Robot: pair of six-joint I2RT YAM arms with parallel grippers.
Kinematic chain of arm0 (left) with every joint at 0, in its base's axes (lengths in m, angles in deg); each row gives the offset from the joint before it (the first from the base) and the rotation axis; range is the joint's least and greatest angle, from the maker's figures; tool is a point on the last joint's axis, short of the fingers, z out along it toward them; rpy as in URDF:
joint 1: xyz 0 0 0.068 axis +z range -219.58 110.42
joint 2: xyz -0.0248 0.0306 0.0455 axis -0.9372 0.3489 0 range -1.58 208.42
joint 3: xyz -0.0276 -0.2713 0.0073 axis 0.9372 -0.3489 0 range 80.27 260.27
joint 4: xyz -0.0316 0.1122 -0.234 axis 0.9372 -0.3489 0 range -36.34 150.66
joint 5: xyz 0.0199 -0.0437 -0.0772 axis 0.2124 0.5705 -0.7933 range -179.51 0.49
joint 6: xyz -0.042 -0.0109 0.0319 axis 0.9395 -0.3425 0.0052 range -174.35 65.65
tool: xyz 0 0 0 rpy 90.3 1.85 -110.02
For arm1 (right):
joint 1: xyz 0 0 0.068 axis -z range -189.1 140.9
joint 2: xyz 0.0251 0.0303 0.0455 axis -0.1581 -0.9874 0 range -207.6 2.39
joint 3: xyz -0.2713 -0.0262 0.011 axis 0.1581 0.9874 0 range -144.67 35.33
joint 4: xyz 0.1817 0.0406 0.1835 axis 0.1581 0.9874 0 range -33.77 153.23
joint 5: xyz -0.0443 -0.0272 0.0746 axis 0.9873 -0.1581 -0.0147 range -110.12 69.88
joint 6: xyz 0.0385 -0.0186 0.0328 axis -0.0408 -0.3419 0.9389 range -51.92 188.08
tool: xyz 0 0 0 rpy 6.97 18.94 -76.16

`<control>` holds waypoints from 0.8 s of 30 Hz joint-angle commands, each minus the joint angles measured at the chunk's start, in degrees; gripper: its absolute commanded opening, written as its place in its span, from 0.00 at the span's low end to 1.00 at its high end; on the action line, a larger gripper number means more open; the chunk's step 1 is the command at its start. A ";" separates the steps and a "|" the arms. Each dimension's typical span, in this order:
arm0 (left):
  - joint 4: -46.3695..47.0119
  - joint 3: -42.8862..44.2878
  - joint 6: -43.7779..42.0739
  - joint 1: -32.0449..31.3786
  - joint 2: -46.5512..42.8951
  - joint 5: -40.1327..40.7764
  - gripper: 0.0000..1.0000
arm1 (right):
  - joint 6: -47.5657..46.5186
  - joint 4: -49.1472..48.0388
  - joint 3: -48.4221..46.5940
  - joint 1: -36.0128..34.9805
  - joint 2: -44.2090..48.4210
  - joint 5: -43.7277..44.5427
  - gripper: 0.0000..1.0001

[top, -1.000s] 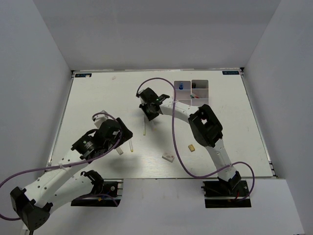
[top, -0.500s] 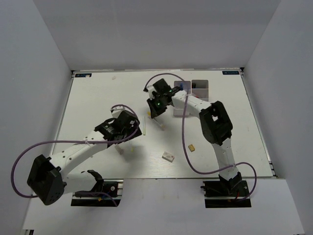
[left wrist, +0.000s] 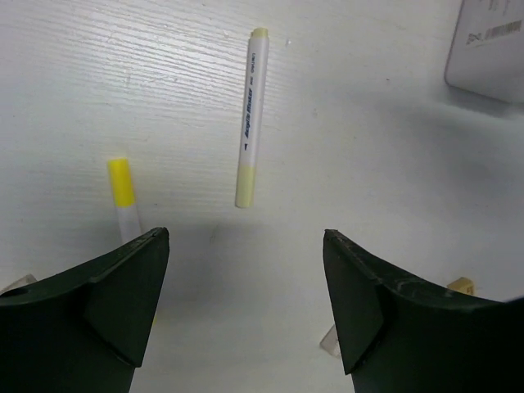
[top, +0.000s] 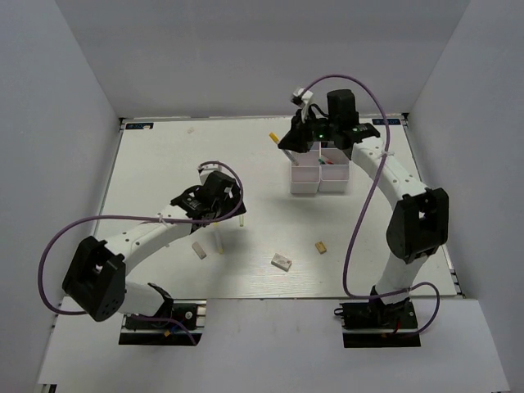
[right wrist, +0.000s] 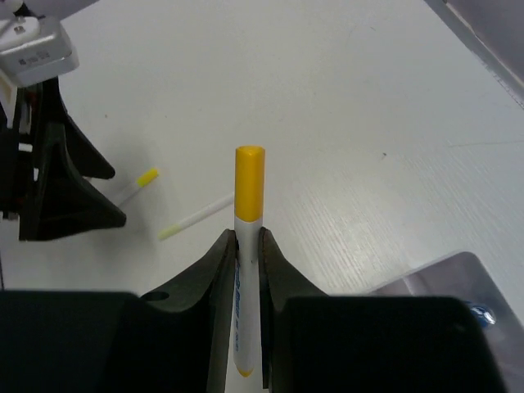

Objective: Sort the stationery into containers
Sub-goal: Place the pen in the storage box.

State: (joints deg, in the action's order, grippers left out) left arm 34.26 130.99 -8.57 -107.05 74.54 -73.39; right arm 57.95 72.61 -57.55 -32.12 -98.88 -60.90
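Note:
My right gripper (top: 288, 139) (right wrist: 247, 246) is shut on a white pen with a yellow cap (right wrist: 249, 184), held in the air by the far left of the white containers (top: 304, 176); its cap (top: 274, 137) sticks out leftwards. My left gripper (top: 232, 211) (left wrist: 246, 286) is open and empty, low over the table. A pale yellow-tipped pen (left wrist: 251, 115) (top: 243, 220) lies just ahead of its jaws, and a yellow-capped pen (left wrist: 123, 192) (top: 219, 242) lies by its left finger. Some stationery sits in the far bins.
A white eraser block (top: 282, 261), a tan block (top: 321, 246) and a pale block (top: 198, 250) lie on the near table. A container corner (left wrist: 487, 49) shows at the left wrist view's top right. My left arm's gripper (right wrist: 57, 180) shows in the right wrist view.
My right arm has carried the yellow-capped pen from mid-table up and back to beside the containers. My left gripper has moved right, over the two loose pens.

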 commanded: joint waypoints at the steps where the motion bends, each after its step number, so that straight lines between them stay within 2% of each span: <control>1: 2.40 1.66 -2.80 1.52 2.63 -1.70 0.86 | -11.04 -2.59 0.78 3.85 -2.95 -11.92 0.00; 6: 2.93 2.45 -2.80 2.58 3.86 -2.94 0.86 | -21.82 -1.44 -2.21 8.08 -7.70 -20.56 0.00; 10: 2.93 1.93 -2.80 3.20 3.86 -3.46 0.86 | -29.93 -1.44 -2.92 9.40 -9.55 -22.15 0.00; 17: 3.45 2.54 -2.80 3.72 4.39 -4.51 0.86 | -34.34 -3.54 -2.92 11.69 -13.33 -24.00 0.00; 24: 3.45 3.07 -2.80 4.25 6.15 -5.05 0.86 | -37.24 -5.40 -2.39 13.09 -15.97 -21.46 0.00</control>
State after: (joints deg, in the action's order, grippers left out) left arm 36.86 132.21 -10.89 -103.16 80.68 -77.39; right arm 23.94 69.46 -58.32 -19.73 -113.74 -81.94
